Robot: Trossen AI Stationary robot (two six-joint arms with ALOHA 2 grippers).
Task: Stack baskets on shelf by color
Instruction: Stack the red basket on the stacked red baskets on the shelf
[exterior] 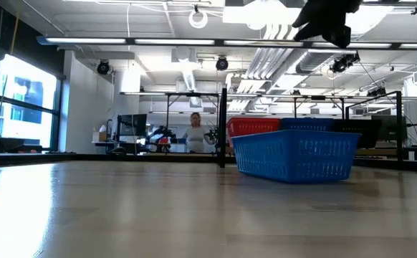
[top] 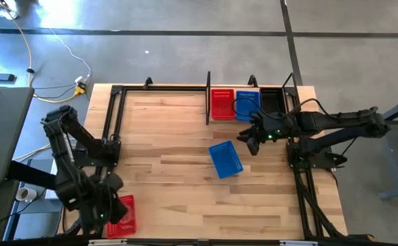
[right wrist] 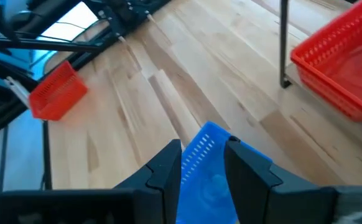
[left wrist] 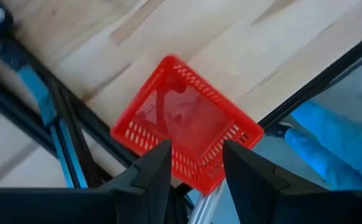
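Nearest the low camera: bare pale wooden tabletop (exterior: pixel 122 215), then a blue perforated plastic basket (exterior: pixel 294 154) standing upright and loose on it.

Shelf: low black wire rack (top: pixel 209 99) at the far edge of the tabletop, holding a red perforated basket (top: pixel 221 104), a blue shelved basket (top: pixel 247 104) and a black basket (top: pixel 271 100) side by side. How many are nested in each I cannot tell.

Right pincer (top: pixel 252 140): fingers spread, holding nothing, hovering off the tabletop just in front of the shelf. The loose blue basket lies near it, down and toward the table's centre, its long axis running roughly front to back with a slight skew. Right wrist view shows its rim just beyond the fingertip gap, but a long descent and a shift toward it are needed. Right arm is much the nearer.

Left pincer (left wrist: pixel 196 162): fingers spread, nothing between them, above a second red perforated basket (top: pixel 122 214) at the near left corner, close to the arm-mount frame.

View differences: high and low views both give the shelf order. Low view shows the loose blue basket in front of the shelved ones and the right pincer well clear above it. A person (exterior: pixel 194 136) stands far back in the room.
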